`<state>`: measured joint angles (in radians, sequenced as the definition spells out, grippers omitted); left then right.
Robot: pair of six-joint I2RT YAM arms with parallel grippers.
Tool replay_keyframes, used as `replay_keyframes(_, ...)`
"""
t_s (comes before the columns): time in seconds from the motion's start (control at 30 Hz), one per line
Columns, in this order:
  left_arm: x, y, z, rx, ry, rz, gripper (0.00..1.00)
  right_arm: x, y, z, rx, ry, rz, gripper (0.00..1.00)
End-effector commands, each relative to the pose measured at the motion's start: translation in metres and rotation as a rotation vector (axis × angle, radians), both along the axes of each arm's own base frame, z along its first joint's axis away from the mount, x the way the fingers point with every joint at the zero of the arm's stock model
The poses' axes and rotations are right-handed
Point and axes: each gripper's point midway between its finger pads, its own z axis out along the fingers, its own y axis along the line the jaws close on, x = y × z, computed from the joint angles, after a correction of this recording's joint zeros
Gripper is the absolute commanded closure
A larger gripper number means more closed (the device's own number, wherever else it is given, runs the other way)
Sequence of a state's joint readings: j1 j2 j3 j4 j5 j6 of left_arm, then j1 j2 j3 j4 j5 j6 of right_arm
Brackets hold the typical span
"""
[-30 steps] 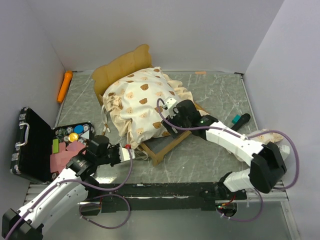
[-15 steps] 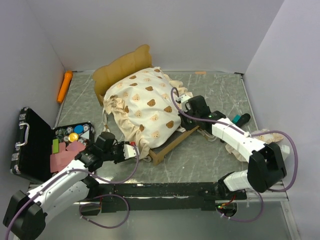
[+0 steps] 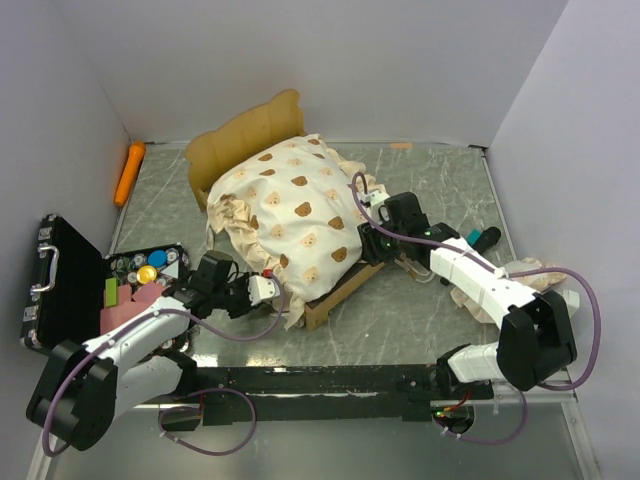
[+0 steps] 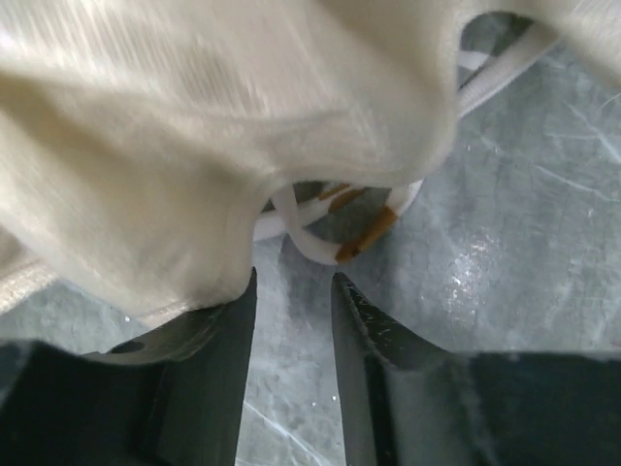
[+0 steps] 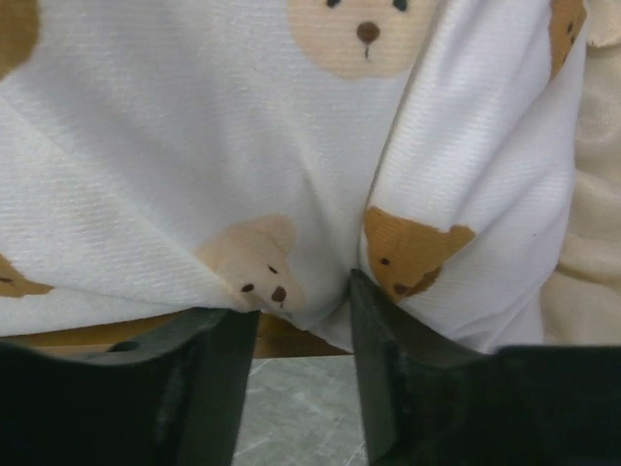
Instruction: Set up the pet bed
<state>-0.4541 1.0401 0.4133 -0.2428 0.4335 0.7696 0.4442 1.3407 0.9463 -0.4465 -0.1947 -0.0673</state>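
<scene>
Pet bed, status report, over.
Left gripper open by the ruffle. Right gripper open, tips against mattress. Mattress heaped crooked on bed frame. Open black case at far left, not blocking.

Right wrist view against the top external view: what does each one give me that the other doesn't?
Right wrist only: the right hand with fingers apart, a fold of the bear-print mattress at their tips, nothing between them. Top external only: the wavy headboard, the open black case, the left hand at the mattress's near ruffle. Both: the mattress, the wooden frame edge beneath it and the grey table.
</scene>
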Motion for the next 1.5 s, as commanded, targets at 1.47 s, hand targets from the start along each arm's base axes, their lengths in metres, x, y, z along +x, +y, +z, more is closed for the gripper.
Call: replay_keyframes(1.47,-0.050,-0.038,0.019,-0.126,0.083,-0.309,0.46,-0.107,0.124,0.044,0.127,-0.176,0.435,0.26)
